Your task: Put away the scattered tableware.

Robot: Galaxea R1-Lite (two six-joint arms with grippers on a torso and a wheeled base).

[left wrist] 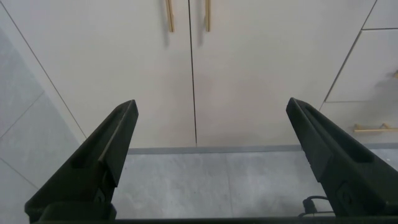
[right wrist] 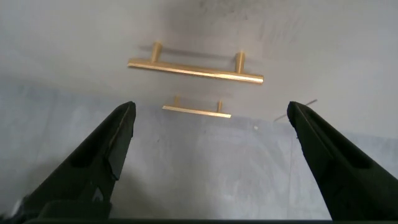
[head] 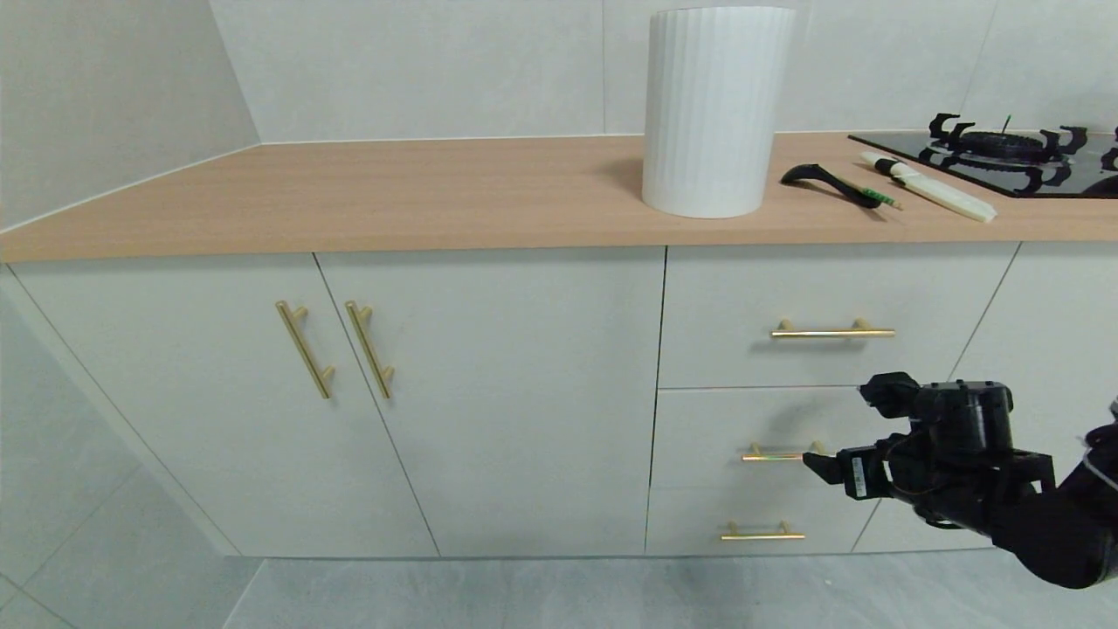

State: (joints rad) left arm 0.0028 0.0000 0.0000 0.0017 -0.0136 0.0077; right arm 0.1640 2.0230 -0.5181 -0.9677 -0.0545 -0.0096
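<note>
Black spoon: lying on the wooden tabletop, just beside the white ribbed container.
Long white utensil: flat on the tabletop, between spoon and gas hob.
Right gripper: jaws spread wide, empty, close in front of the middle drawer handle.
Left gripper: jaws spread wide, empty, low before the double cabinet doors.

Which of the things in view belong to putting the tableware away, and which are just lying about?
Job: black spoon, white-wrapped utensil, middle drawer handle, right gripper.
Lying about: white ribbed canister, gas hob, cupboard doors.
</note>
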